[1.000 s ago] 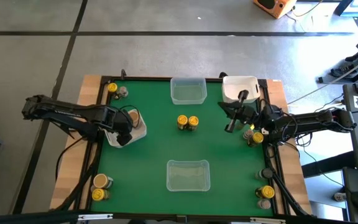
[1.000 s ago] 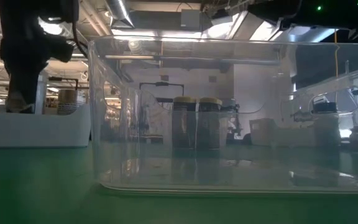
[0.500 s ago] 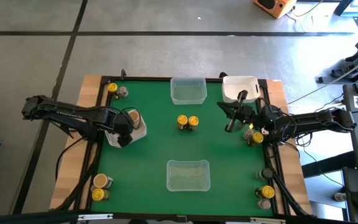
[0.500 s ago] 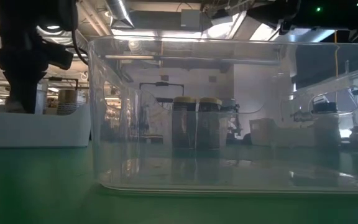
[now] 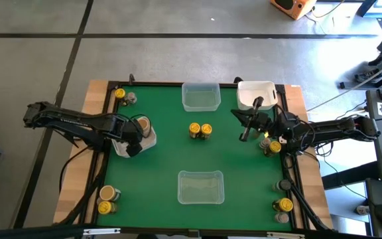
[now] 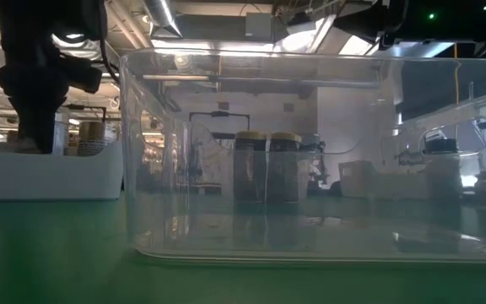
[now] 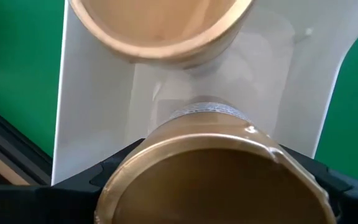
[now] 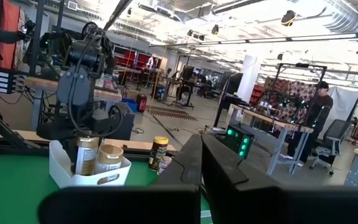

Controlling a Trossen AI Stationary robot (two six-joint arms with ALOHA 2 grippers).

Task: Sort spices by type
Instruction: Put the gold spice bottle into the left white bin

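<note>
My left gripper (image 5: 132, 143) is over the white tub (image 5: 149, 139) at the table's left and is shut on a tan-lidded spice jar (image 7: 213, 171). A second tan-lidded jar (image 5: 142, 124) stands in the same tub. The right wrist view shows both jars (image 8: 109, 158) side by side in the tub (image 8: 61, 169). My right gripper (image 5: 239, 115) hovers shut and holding nothing, right of centre, pointing toward the left. Two yellow-lidded jars (image 5: 200, 129) stand at the table's centre. My left gripper pinches the tan-lidded jar just under its lid (image 7: 166, 146), one finger (image 7: 82, 183) on each side. It comes from above, pointing down. The jar is upright with its lower part inside the white tub (image 7: 92, 93). I cannot tell whether it stands on the tub's floor.
Clear tubs sit at the far middle (image 5: 200, 97) and near middle (image 5: 201, 186), and a white tub (image 5: 256, 94) in the far right corner. More jars stand at the far-left corner (image 5: 121, 93), near-left corner (image 5: 107, 199), right edge (image 5: 273, 146) and near-right corner (image 5: 284, 205).
My left gripper has sunk a little over the white tub, still shut on the jar.
</note>
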